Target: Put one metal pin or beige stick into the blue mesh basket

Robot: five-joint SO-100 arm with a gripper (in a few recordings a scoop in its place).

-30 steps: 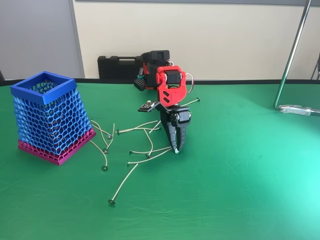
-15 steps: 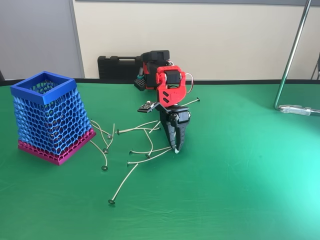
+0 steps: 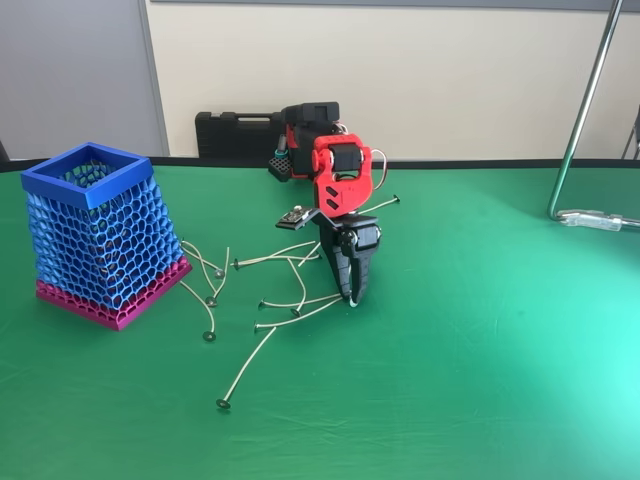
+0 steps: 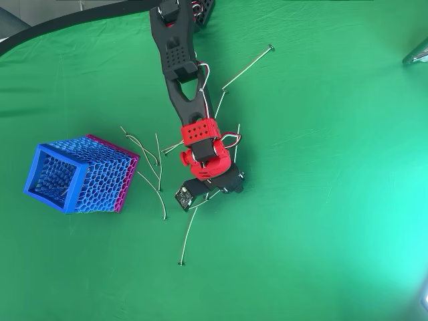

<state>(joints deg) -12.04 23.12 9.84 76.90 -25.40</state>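
Blue mesh basket [image 3: 97, 235] upright on green table [image 3: 480, 350]; contents unclear through mesh. My gripper [image 3: 351, 296] points down, jaws narrow, tips at the beige stick [image 3: 297, 312], in scattered sticks just right of basket.

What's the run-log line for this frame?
gripper: jaws down at thin beige sticks, grasp unclear | tall blue honeycomb-mesh basket: upright, apart | phase: pick

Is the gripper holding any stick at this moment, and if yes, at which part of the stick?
It cannot be told. In the fixed view the gripper points down among the beige sticks on the table, its tips at their level, but no stick is visibly clamped or lifted.
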